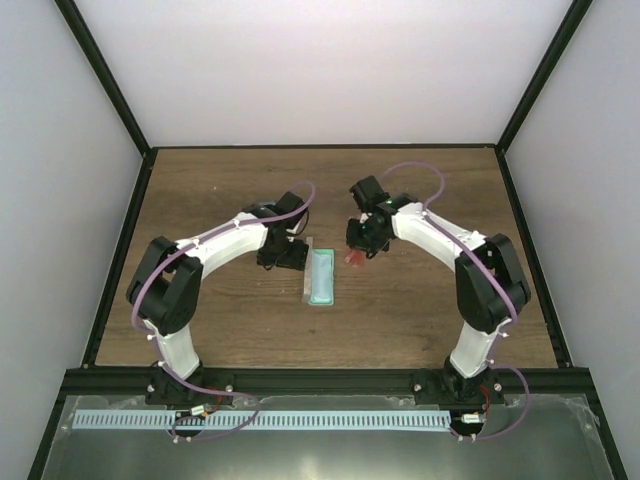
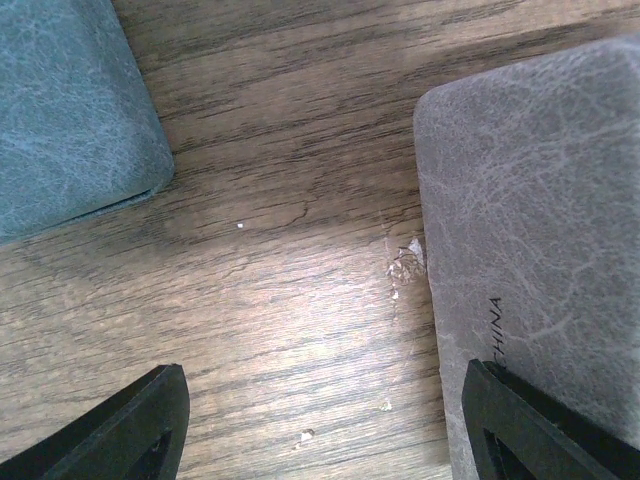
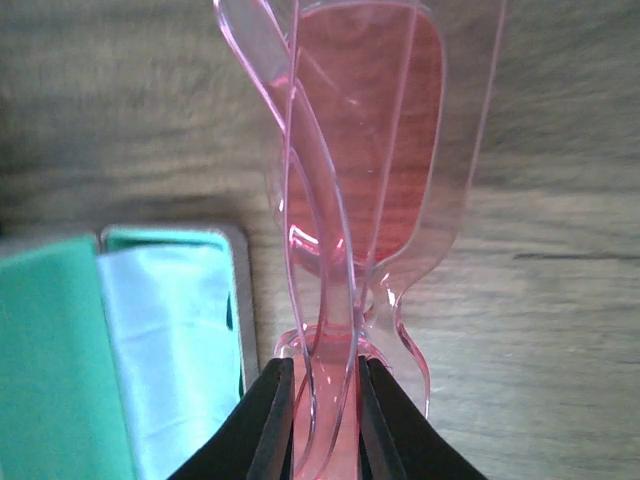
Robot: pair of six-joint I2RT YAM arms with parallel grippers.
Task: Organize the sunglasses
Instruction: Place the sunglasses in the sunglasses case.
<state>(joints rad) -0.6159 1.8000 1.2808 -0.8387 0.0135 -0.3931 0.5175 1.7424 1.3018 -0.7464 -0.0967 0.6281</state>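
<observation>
Status: right gripper (image 3: 325, 400) clamped narrow on the pink sunglasses (image 3: 370, 150).
I see them just right of the open green-lined case (image 1: 321, 277); the left gripper (image 2: 320, 440) stands wide, holding nothing.

Sunglasses (image 3: 370, 180) — translucent pink-red; open case (image 3: 45, 370) green inside, perhaps pale-blue cloth (image 3: 170, 360); table (image 3: 560, 300) brown wood-grain.

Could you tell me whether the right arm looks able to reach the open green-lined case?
Probably yes: the right gripper, shut on the pink translucent sunglasses, hangs right beside the open green-lined case, with nothing between them.
</observation>
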